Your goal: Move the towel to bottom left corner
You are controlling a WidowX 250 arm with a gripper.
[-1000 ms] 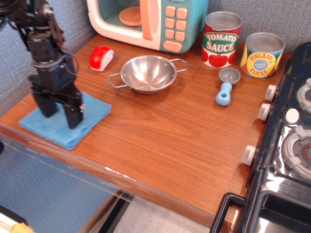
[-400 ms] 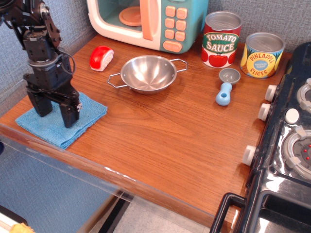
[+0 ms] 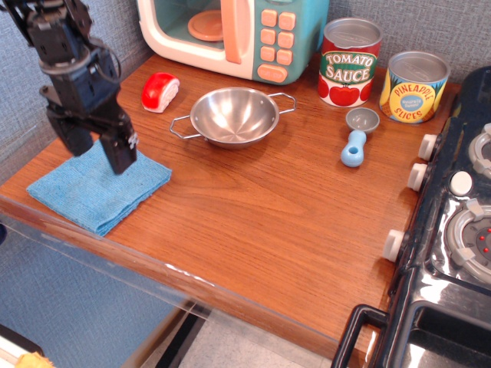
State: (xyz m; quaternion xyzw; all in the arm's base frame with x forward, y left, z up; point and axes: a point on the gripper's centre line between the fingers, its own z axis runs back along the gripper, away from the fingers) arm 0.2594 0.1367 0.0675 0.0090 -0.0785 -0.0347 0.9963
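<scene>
Since a second ago my gripper has come up off the towel, and the towel has barely shifted from where it lay. I see the 2 black fingers spread wide apart with nothing between them, tips hanging just over the cloth's far edge; I can't tell if they brush it or float clear.

Below and in front of the fingertips the light-blue towel lies flat, sitting at the bottom left corner of the countertop, its front point close to the rounded wood edge. Looks like it's parked right where I want it.

Behind the fingers, a bit to their right, there's a red and white toy piece, apart from the towel. Further right of the fingers sits the steel bowl with its 2 wire handles, empty and upright, well apart from the cloth. Beyond that stands the toy microwave at the back wall.

Way off to the right of the fingers I see the tomato sauce can and the pineapple slices can side by side, with a blue-handled scoop lying in front of them, near the stove.
</scene>
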